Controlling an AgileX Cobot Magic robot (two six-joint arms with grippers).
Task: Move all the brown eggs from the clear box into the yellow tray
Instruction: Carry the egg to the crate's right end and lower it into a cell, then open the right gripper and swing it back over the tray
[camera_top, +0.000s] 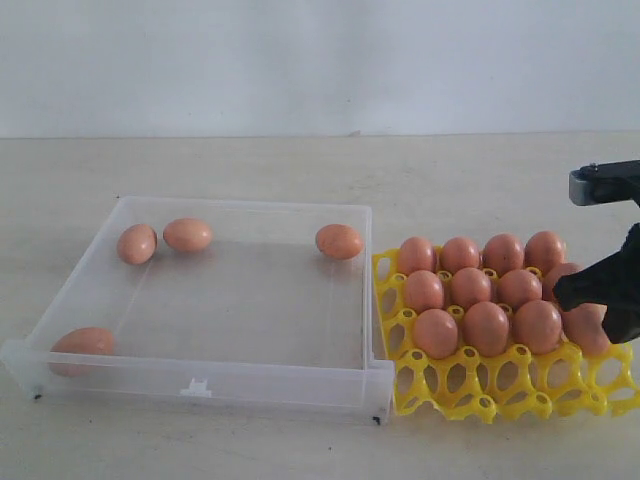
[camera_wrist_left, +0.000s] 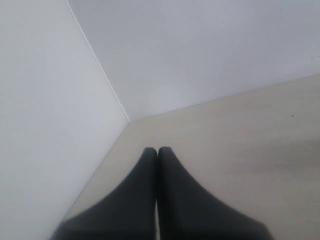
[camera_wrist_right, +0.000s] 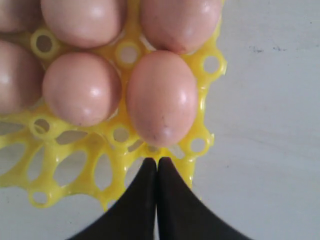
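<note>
The right claw is hanging over the edge of the yellow tray, tips pressed together and gripping nothing. A brown egg is sitting in the cup just ahead of its tips. Well off to this claw's left, four brown eggs are lying in the clear box. The left claw is also pressed together and empty, over the bench.

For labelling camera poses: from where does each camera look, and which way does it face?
Exterior: off the arms, looks down over clear box and yellow tray toward wall; right gripper shows.
Left wrist: on left arm, faces table and walls; shut left gripper.
Right wrist: above tray corner, looking down; shut right gripper.
Shared by exterior and right wrist: tray, brown eggs.
</note>
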